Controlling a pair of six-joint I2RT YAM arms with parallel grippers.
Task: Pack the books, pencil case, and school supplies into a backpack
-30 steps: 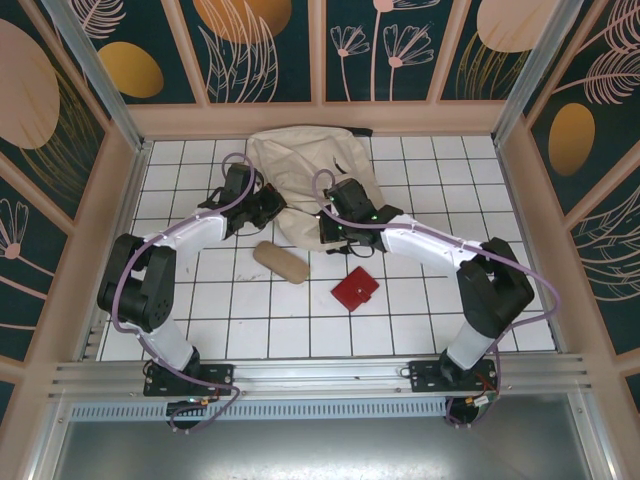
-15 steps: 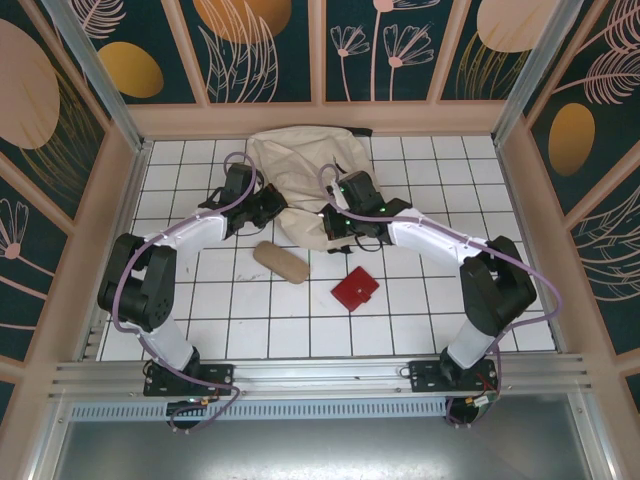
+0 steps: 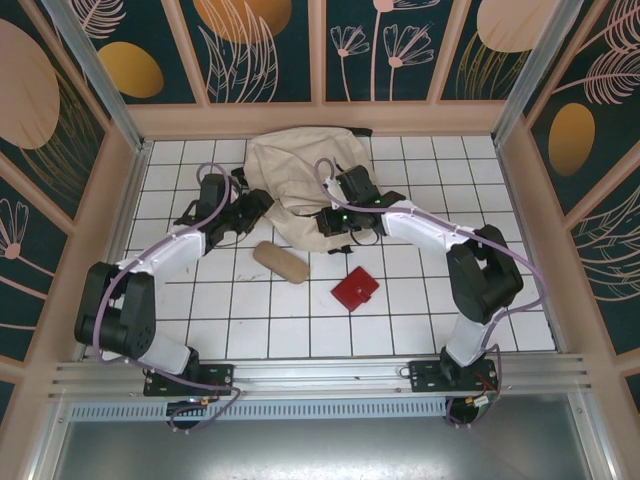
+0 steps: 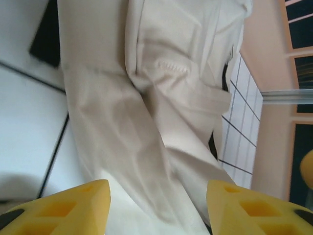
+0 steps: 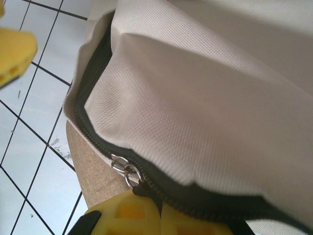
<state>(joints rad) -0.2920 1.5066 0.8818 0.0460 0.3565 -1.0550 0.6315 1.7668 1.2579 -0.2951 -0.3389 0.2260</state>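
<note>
Lying crumpled at the far middle of the table (image 3: 200, 300), the backpack (image 3: 300, 165) has its zip pull (image 5: 126, 169) clamped in the right gripper (image 5: 146, 215) at its near edge. The pencil case (image 3: 281, 262) lies just in front, its long axis slanting far-left to near-right. It is nearest the left gripper (image 4: 156, 210), whose jaws stand apart at the backpack's left flank.

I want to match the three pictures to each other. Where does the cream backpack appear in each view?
Top external: backpack at upper centre.
Left wrist: backpack across the middle, top to bottom.
Right wrist: backpack at upper right, its dark zip along the lower edge.
Shared landmark: the white tiled table with dark grid lines.
</note>
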